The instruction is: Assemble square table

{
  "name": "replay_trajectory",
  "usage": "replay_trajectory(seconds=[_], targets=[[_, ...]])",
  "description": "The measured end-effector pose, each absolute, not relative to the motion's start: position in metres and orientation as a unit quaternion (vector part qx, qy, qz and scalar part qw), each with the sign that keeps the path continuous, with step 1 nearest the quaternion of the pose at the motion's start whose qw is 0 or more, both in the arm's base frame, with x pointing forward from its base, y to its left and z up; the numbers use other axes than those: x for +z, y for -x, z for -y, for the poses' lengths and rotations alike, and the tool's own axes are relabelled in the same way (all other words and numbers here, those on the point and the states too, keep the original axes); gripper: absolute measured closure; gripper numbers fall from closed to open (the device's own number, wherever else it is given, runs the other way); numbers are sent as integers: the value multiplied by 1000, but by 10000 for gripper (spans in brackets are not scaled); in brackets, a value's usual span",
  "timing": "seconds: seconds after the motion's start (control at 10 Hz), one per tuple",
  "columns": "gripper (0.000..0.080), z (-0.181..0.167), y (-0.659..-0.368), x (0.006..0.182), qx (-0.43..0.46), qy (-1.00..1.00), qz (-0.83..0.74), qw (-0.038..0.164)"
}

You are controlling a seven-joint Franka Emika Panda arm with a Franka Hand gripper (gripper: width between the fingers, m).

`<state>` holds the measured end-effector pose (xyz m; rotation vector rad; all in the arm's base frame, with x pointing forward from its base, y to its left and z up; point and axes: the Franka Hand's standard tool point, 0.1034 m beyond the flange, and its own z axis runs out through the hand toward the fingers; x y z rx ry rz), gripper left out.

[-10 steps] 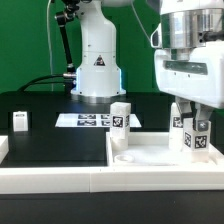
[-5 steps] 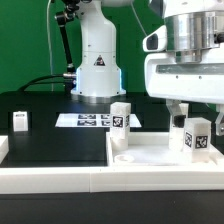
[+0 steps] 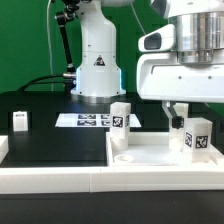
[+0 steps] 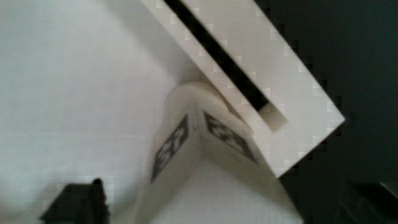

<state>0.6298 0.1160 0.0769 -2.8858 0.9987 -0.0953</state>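
The square table top (image 3: 150,162) lies white and recessed at the exterior view's lower right. One leg peg (image 3: 120,115) stands at its far left corner. A second leg peg (image 3: 198,135) stands at its right side. A third leg peg (image 3: 20,120) lies on its side on the black board at the left. My gripper (image 3: 180,118) straddles the top of the right leg peg, open and holding nothing. In the wrist view that tagged leg peg (image 4: 214,150) stands between my dark fingers (image 4: 80,200), apart from them, beside the top's rim (image 4: 249,70).
The marker board (image 3: 85,120) lies flat on the black board (image 3: 55,140) in front of the robot base (image 3: 97,65). A long white rail (image 3: 50,178) borders the board's front edge. A green wall is behind.
My gripper has opened around the right leg peg. The peg has stayed standing on the table top. Nothing else moved.
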Motion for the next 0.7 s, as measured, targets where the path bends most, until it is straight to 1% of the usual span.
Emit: replay_trajectory(seconds=[0.4,0.5,0.7], targets=[[150,-123,-627,75,-39,979,-196,41],[150,-124,-627,75,-39,981,-187,41],[150,-122,-628,76,-44,994,-92,29]])
